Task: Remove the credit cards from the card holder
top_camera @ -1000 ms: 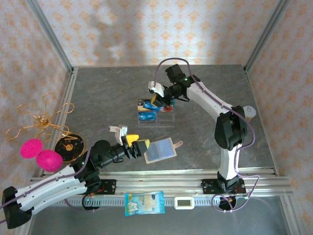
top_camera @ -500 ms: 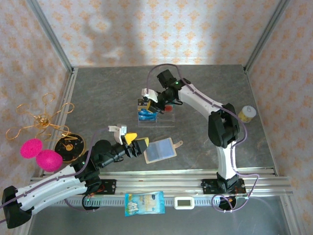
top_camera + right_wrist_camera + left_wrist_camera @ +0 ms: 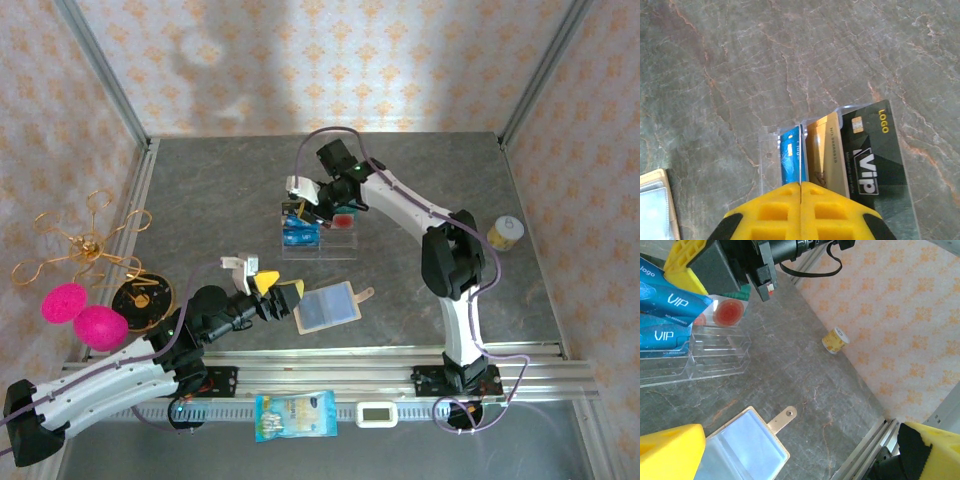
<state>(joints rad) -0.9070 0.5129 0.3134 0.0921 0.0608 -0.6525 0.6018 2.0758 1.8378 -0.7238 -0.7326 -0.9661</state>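
A grey, stone-patterned table [image 3: 200, 200] is seen from above, with two robot arms reaching in from its near edge.

The card holder [image 3: 327, 307] lies open and flat close to the near edge, about midway along it. Its blue-grey inside faces up and its small tab [image 3: 364, 294] points toward the right edge. The left pincer [image 3: 283, 297] sits just beside the card holder's left side. In the left wrist view its two yellow fingers [image 3: 670, 452] stand far apart, so it is open and grips nothing. It does not touch the card holder.

Beyond the card holder, near the middle of the table, stands a clear rack [image 3: 340, 245] that holds the credit cards [image 3: 298, 232]. The right arm bends over the rack from the right side, and the right pincer [image 3: 800, 186] is directly above it. Its yellow fingertips are pressed together, closed. A thin edge runs up from the seam between them. It cannot be told whether that edge is a held card or part of the rack.

Left of that edge a blue card [image 3: 790, 155] stands in the rack. To the right are a gold card [image 3: 826, 150] and then a black card [image 3: 872, 155] marked LOGO and VIP. A red disc [image 3: 729, 311] sits at the rack's right end.

A small yellow jar [image 3: 508, 231] stands near the table's right edge, well apart from everything else.
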